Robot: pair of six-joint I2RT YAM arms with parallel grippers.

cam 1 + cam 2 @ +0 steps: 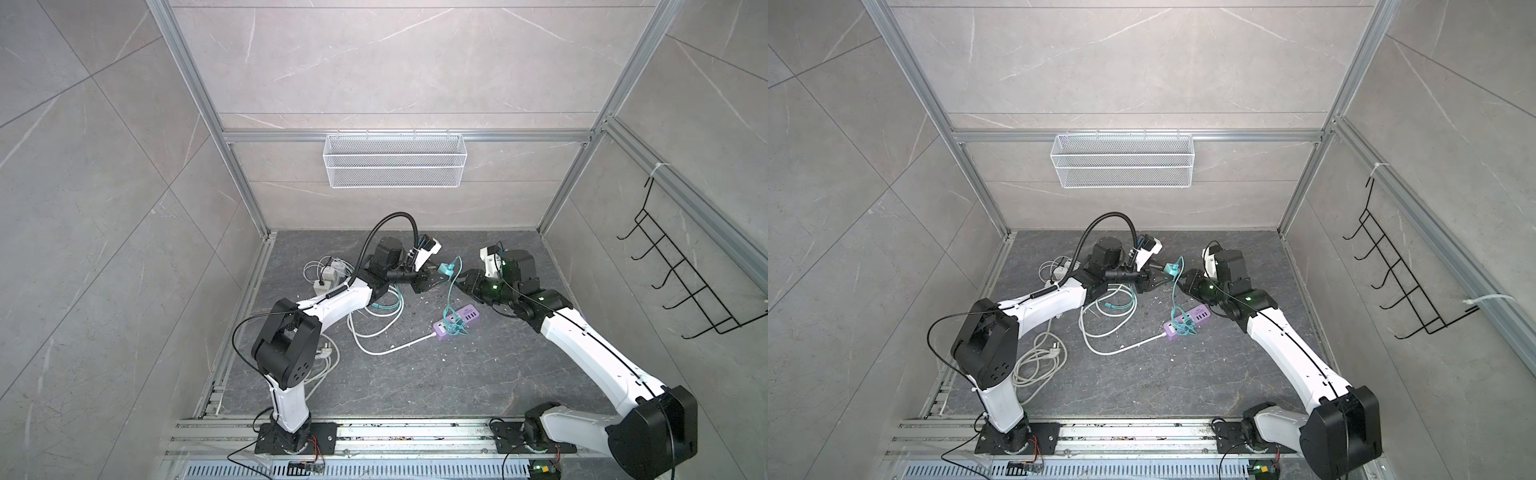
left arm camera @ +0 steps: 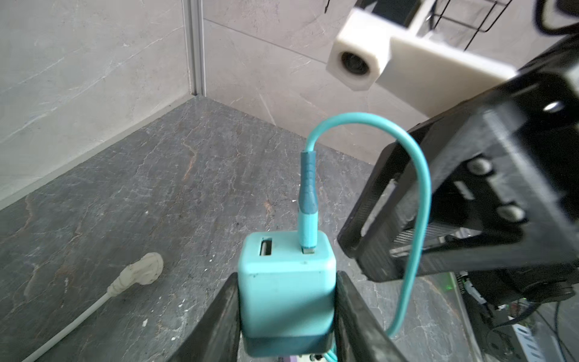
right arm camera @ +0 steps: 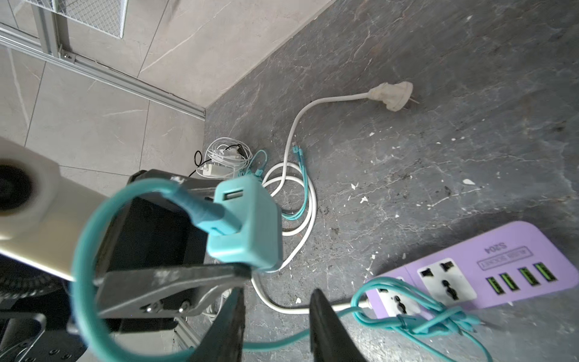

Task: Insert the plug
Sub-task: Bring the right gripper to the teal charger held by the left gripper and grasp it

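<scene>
Above the bench (image 2: 125, 188), gripping the teal charger (image 2: 286, 291) by 2 sides with the left fingers (image 2: 219, 322), likely for a handover, with right fingers (image 3: 326, 329) parted near its cable (image 2: 424, 188)

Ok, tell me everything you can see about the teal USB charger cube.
The teal USB charger cube looks like smooth matte plastic, with rounded corners and a darker band at its base. Its end face has an empty USB port and another holding a teal cable that loops away. The left pincer clamps its sides, above the table.
</scene>
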